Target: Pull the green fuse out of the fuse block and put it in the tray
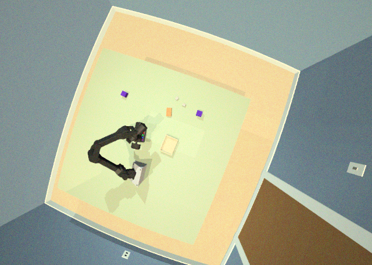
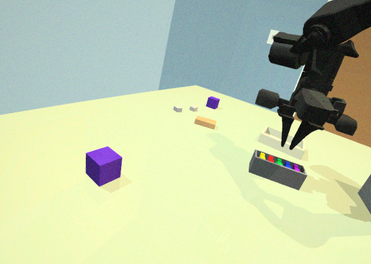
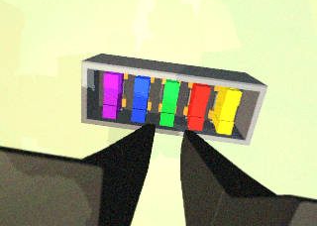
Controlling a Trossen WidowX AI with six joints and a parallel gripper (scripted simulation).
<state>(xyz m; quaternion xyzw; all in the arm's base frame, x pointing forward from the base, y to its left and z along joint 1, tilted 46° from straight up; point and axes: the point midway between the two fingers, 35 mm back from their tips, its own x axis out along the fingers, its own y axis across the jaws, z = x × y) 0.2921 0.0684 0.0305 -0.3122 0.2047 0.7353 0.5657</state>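
The dark grey fuse block (image 2: 274, 173) (image 3: 173, 69) stands on the table, partly hidden under the arm in the top view. The green fuse (image 2: 279, 161) (image 3: 169, 101) sits in its middle slot, between the blue fuse (image 2: 287, 165) (image 3: 141, 98) and the red fuse (image 2: 271, 158) (image 3: 199, 104). My gripper (image 2: 286, 147) (image 3: 167, 136) points down above the block, fingers a narrow gap apart, with nothing between them. In the wrist view the fingertips appear just below the block's near rim, nearest the green fuse. The cream tray (image 1: 166, 153) (image 2: 269, 141) is empty.
The block also holds a yellow fuse (image 2: 262, 155) (image 3: 229, 109) and a magenta fuse (image 2: 296, 167) (image 3: 112, 93) at its ends. Farther off are an orange block (image 1: 169, 112) (image 2: 205, 122), two purple cubes (image 1: 124, 94) (image 1: 199, 113) and two small whitish pieces (image 1: 176, 98) (image 1: 183, 105).
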